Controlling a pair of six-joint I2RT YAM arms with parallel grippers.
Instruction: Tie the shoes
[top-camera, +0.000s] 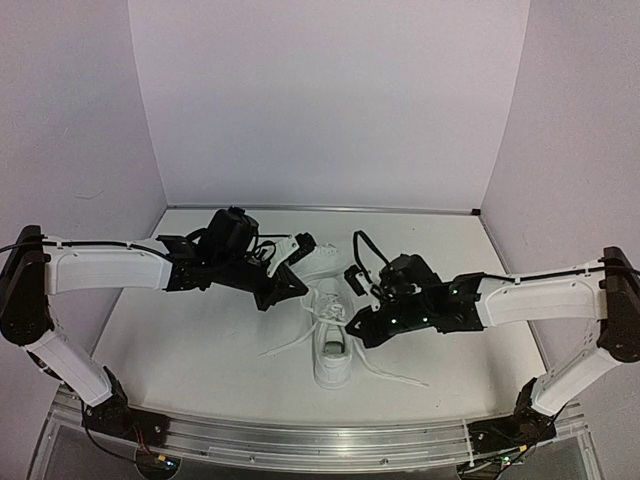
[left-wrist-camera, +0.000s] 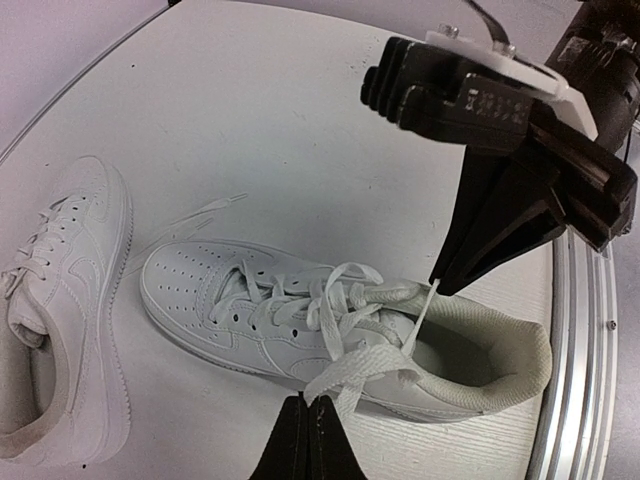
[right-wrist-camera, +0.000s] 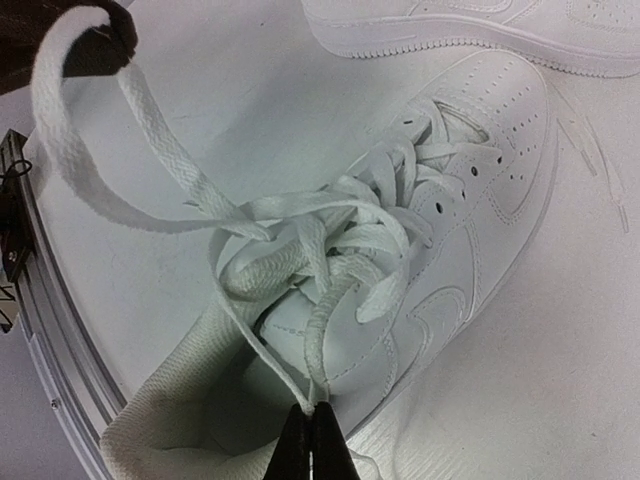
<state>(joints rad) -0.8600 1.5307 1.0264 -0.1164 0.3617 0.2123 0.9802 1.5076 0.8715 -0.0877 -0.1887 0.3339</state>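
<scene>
Two white shoes lie on the table. The near shoe sits between my grippers, its laces crossed in a loose knot over the tongue. The far shoe lies behind it on its side. My left gripper is shut on a loop of the near shoe's flat lace, just beside the shoe's opening. My right gripper is shut on another loop of lace, over the heel opening. The left loop hangs slack from the knot; the right one runs fairly straight. In the top view, the left gripper and right gripper flank the near shoe.
Loose lace ends trail over the table left and right of the near shoe. The far shoe lies close beside it. A metal rail borders the table's near edge. White walls enclose the back and sides.
</scene>
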